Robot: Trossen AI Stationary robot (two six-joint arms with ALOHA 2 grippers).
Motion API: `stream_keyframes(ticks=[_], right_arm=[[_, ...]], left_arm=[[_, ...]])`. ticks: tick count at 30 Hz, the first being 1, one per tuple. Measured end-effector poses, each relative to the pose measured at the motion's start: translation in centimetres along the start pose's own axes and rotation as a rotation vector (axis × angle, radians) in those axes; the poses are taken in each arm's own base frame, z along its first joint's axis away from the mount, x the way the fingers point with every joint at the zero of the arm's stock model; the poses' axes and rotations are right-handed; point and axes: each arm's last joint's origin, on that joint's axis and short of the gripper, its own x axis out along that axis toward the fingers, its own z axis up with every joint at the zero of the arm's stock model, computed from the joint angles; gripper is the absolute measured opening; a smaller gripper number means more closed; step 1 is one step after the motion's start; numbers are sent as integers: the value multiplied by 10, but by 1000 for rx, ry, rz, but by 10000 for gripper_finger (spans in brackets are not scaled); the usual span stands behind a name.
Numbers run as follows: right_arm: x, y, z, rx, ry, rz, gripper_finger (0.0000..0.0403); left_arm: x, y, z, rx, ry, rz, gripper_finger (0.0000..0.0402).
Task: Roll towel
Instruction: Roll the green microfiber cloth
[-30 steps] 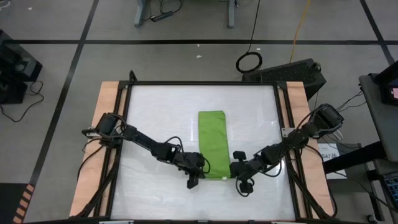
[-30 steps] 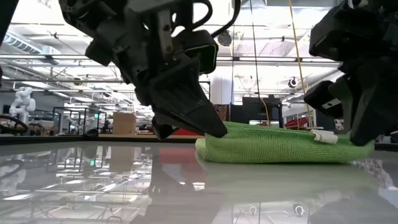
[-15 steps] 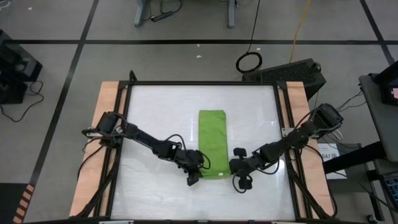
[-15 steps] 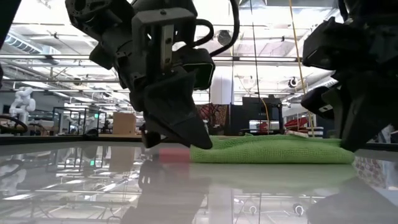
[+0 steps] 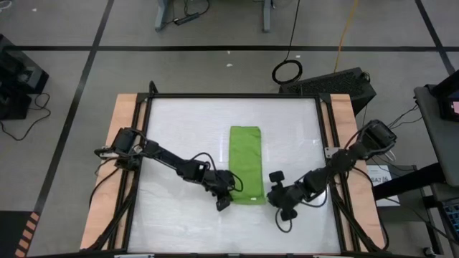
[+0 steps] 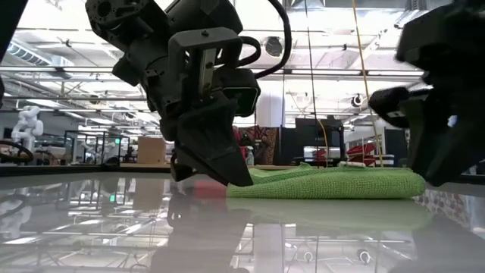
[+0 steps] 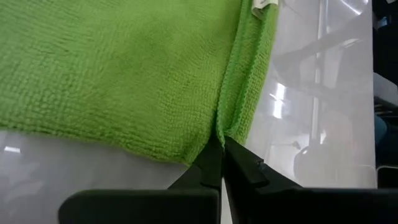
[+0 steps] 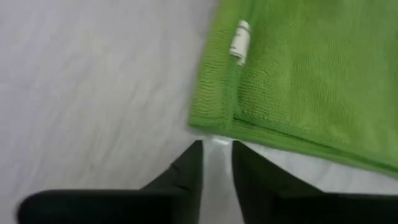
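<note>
The towel (image 5: pixel 245 165) lies folded into a narrow strip near the centre of the tabletop (image 5: pixel 179 122), its long axis running from the far edge toward the near edge. Its near short end sits between my two claws. My left claw (image 5: pixel 228 198) is positioned at the near left corner of the towel, low on the tabletop surface. In the left wrist view, the fingers (image 7: pixel 214 165) are pressed together with no gap, and their tips meet the folded edge of the towel (image 7: pixel 124 68); I cannot tell whether any cloth is pinched between them. My right claw (image 5: pixel 278 195) is positioned just beside the near right corner of the towel, clear of the cloth. In the right wrist view, its fingers (image 8: pixel 189 163) stand slightly apart with bare tabletop showing between them, and they hold nothing. A small white tag (image 8: pixel 239 42) lies on the towel (image 8: pixel 298 74) near that corner. In the low view, the towel (image 6: pixel 333 184) rests flat on the tabletop.
</note>
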Motion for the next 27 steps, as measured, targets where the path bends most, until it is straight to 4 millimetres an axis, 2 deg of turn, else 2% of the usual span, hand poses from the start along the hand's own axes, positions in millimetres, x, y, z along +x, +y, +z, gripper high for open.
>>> stream_keyframes(ticks=[6,9,13,19,23,27], right_arm=[[-8,21,-5,-192,-49,-101,185],[-10,33,-7,-330,-91,-161,204],[-3,40,-8,-443,-103,-178,192],[19,41,-13,-519,-78,-227,143],[22,42,-13,-541,-87,-251,122],[22,41,-11,-560,-96,-256,120]], left_arm=[[-1,2,1,-6,1,11,7],[-1,2,1,-9,6,15,8],[-1,2,0,-32,7,16,8],[-1,2,0,-54,16,15,8],[-1,2,0,-62,20,11,8],[-1,2,0,-63,22,8,8]])
